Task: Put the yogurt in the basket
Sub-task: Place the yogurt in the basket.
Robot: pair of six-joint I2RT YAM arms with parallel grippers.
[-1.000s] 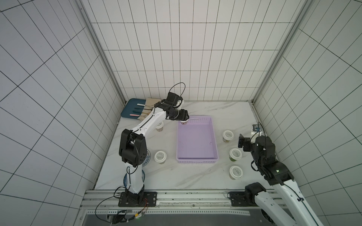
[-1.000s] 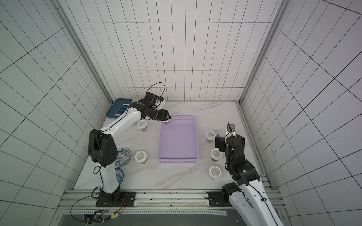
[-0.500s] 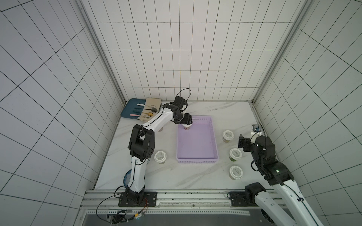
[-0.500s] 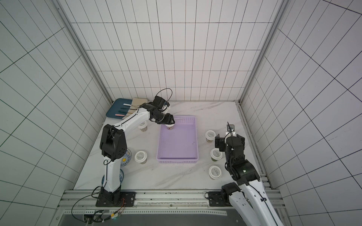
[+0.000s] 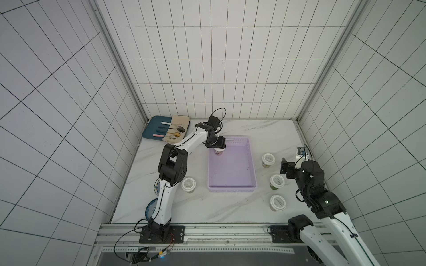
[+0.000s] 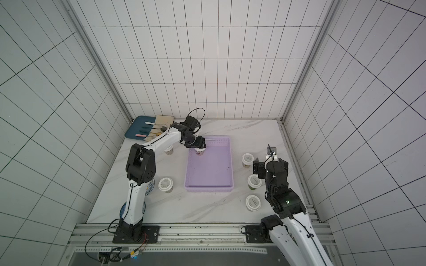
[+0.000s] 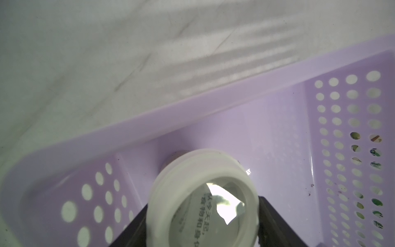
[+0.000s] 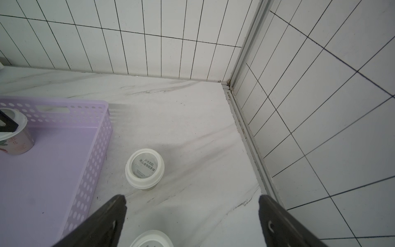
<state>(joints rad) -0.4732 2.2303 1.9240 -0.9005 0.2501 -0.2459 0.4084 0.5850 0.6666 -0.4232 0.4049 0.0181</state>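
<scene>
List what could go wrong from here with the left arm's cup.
1. The left gripper holds the yogurt cup close to the basket corner; opening could bump the wall and tip it.
2. A second cup sits under that forearm; a low retreat could knock it.

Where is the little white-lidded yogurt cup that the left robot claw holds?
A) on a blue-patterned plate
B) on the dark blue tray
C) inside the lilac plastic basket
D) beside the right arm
C: the left gripper is shut on the white-lidded yogurt cup inside the lilac perforated basket, near its far corner.
</scene>
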